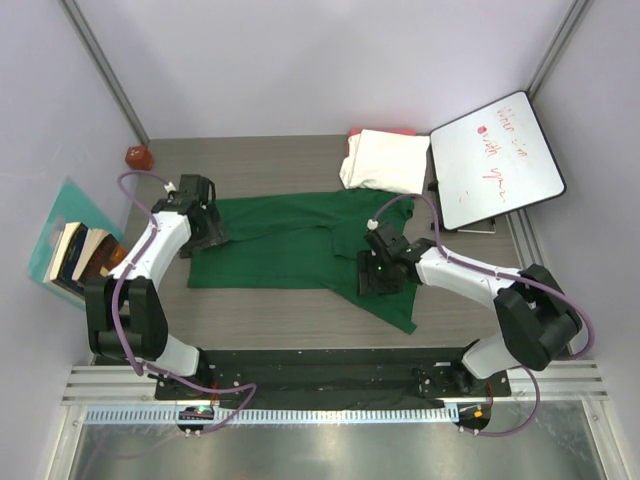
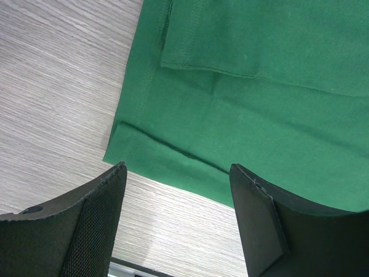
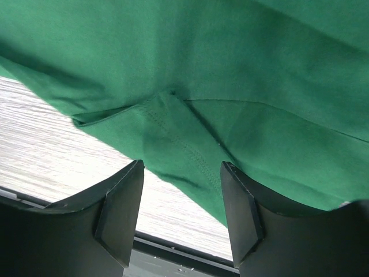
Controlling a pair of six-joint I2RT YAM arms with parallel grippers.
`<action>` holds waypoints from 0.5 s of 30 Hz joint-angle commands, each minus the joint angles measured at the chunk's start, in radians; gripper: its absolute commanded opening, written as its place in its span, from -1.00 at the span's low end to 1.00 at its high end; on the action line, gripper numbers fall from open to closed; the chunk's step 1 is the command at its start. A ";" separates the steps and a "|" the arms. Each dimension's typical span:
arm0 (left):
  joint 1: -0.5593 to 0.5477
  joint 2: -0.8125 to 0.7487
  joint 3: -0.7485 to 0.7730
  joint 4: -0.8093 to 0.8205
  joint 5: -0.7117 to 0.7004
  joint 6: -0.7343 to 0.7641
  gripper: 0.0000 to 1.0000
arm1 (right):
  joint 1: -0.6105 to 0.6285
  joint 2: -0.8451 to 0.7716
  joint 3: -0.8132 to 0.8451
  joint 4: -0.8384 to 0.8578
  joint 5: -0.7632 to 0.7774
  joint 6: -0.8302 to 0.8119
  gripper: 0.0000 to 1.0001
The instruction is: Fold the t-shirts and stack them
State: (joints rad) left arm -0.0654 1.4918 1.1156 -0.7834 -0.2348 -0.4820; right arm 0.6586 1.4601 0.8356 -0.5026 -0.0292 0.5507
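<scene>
From above, the left tool [image 1: 208, 235] covers the left edge of the plain dark green short-sleeved t-shirt [image 1: 290, 245], and the right tool [image 1: 378, 280] hides a patch near its lower right. Both wrist views crop the shirt at their edges. The red-pink cloth [image 1: 381, 131] shows only as a sliver behind the cream-white folded bundle [image 1: 385, 160]. The red writing [image 1: 508, 136] on the white whiteboard [image 1: 470, 195] is too small to read.

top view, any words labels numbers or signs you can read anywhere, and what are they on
Too blurred to read: three lines of red handwriting beside a red dot on the white whiteboard.
Too small to read: the spines in the row of books at the left edge.
None: no print or label shows on the plain dark green t-shirt or the cream-white folded bundle. The wrist views show none either.
</scene>
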 commanded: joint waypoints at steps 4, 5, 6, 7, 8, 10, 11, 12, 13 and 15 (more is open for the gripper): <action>-0.002 -0.005 -0.008 0.032 -0.015 0.023 0.45 | 0.003 0.062 -0.033 0.079 -0.028 -0.023 0.22; -0.002 -0.005 -0.008 0.032 -0.017 0.025 0.45 | 0.003 0.063 -0.033 0.084 -0.028 -0.024 0.22; -0.002 -0.005 -0.008 0.032 -0.017 0.025 0.45 | 0.003 0.065 -0.033 0.087 -0.034 -0.029 0.22; -0.002 0.001 -0.007 0.032 -0.015 0.025 0.45 | 0.003 0.066 -0.033 0.090 -0.037 -0.031 0.17; -0.004 0.002 -0.007 0.032 -0.014 0.023 0.45 | 0.003 0.065 -0.032 0.091 -0.041 -0.031 0.11; -0.002 0.008 -0.005 0.033 -0.009 0.022 0.44 | 0.003 0.063 -0.032 0.091 -0.046 -0.031 -0.31; -0.004 0.012 -0.005 0.033 -0.008 0.020 0.44 | 0.003 0.062 -0.030 0.091 -0.048 -0.032 -0.43; -0.004 0.015 -0.005 0.033 -0.006 0.022 0.44 | 0.003 0.060 -0.030 0.093 -0.048 -0.034 -0.48; -0.005 0.013 -0.005 0.033 -0.008 0.022 0.44 | 0.003 0.052 -0.030 0.090 -0.046 -0.037 -0.65; -0.005 0.013 -0.007 0.032 -0.011 0.023 0.44 | 0.003 0.039 -0.024 0.081 -0.035 -0.038 -0.88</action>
State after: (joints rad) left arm -0.0654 1.5017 1.1118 -0.7765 -0.2352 -0.4660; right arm 0.6590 1.5185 0.8112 -0.4412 -0.0650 0.5209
